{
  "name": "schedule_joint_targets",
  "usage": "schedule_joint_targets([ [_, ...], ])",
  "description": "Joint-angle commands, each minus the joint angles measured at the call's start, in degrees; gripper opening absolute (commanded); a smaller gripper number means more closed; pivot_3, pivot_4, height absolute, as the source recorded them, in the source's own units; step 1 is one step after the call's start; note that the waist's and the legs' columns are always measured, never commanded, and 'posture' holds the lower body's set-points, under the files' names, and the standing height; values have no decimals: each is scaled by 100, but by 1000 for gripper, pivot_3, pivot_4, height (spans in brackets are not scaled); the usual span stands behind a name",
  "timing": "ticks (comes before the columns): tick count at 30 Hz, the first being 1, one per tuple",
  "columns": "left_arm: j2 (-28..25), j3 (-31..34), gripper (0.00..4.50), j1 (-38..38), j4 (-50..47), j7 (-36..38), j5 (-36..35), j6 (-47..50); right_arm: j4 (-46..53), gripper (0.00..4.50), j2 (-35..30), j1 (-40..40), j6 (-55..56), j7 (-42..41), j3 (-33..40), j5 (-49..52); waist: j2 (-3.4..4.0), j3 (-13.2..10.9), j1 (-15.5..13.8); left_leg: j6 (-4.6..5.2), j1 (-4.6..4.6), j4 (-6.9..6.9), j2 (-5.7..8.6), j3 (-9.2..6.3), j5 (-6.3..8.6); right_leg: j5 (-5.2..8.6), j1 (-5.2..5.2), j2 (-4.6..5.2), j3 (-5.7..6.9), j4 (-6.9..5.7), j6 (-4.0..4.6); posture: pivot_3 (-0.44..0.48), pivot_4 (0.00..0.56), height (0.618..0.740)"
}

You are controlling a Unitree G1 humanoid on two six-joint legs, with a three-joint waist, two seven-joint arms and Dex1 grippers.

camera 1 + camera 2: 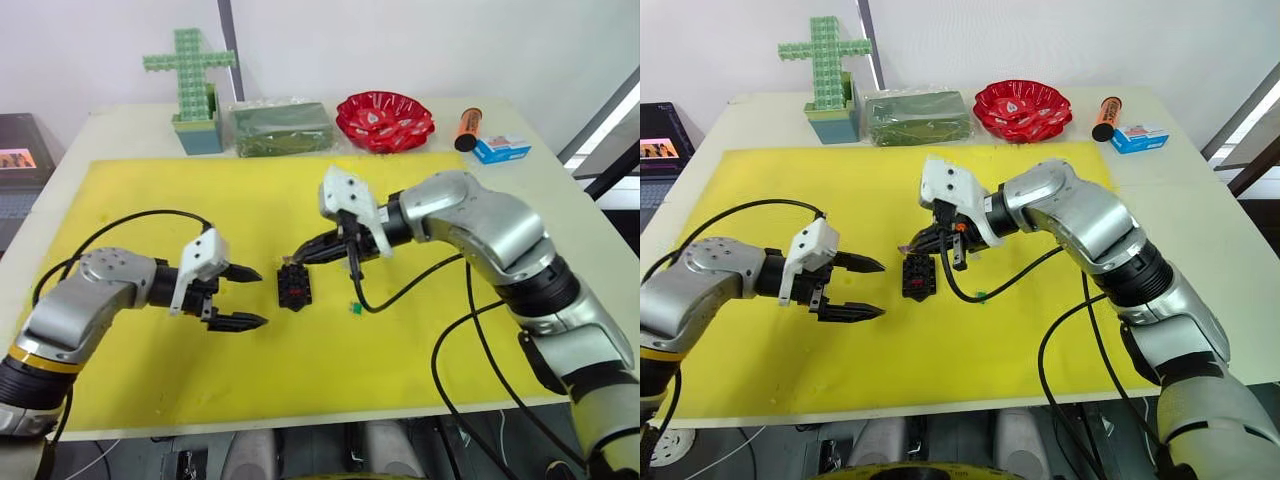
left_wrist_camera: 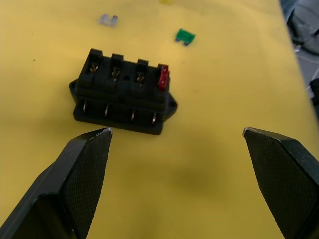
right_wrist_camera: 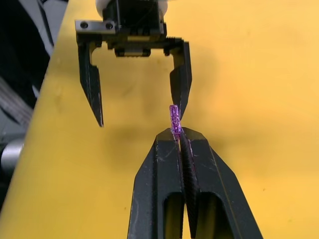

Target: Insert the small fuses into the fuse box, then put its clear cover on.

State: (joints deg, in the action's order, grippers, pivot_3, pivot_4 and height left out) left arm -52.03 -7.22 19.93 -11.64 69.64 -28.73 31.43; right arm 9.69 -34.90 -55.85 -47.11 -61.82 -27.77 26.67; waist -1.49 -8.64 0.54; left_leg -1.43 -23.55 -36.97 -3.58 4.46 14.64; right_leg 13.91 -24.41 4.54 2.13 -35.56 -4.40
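Observation:
The black fuse box (image 1: 294, 287) lies on the yellow mat (image 1: 150, 190) between my grippers, with a red fuse (image 2: 163, 77) standing in one end slot. My right gripper (image 3: 178, 137) is shut on a purple fuse (image 3: 174, 118) and hovers just above the box's far edge. My left gripper (image 1: 240, 297) is open on the box's left side, a short gap away. A green fuse (image 1: 353, 308) lies loose on the mat to the right of the box. Another greyish fuse (image 2: 107, 20) lies to the right of the box. The clear cover is out of view.
Along the table's back stand a green block cross (image 1: 192, 70), a clear bag of green material (image 1: 282, 127), a red bowl (image 1: 384, 119), an orange cylinder (image 1: 467, 129) and a blue-and-white carton (image 1: 502, 149). Black cables (image 1: 440, 330) trail over the mat's right part.

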Motion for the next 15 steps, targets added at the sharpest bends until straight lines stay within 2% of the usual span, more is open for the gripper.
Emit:
schedule_joint_targets([
  [1, 112, -38, 4432, 79, 145, -35, 293, -308, -156, 34, 92, 32, 335, -184, -110, -326, -1, 0, 6, 0, 0, -1, -1, 0, 0, 0, 0, 0, 1, -1, 0, 0, 150, 740],
  [15, 517, -58, 4432, 93, 368, -156, 737, -553, -663, 34, 431, 371, 760, -398, -171, -955, -1, 1, 8, 1, 3, -6, -1, -1, 1, -1, -3, 0, 1, -25, -4, 0, 150, 740],
])
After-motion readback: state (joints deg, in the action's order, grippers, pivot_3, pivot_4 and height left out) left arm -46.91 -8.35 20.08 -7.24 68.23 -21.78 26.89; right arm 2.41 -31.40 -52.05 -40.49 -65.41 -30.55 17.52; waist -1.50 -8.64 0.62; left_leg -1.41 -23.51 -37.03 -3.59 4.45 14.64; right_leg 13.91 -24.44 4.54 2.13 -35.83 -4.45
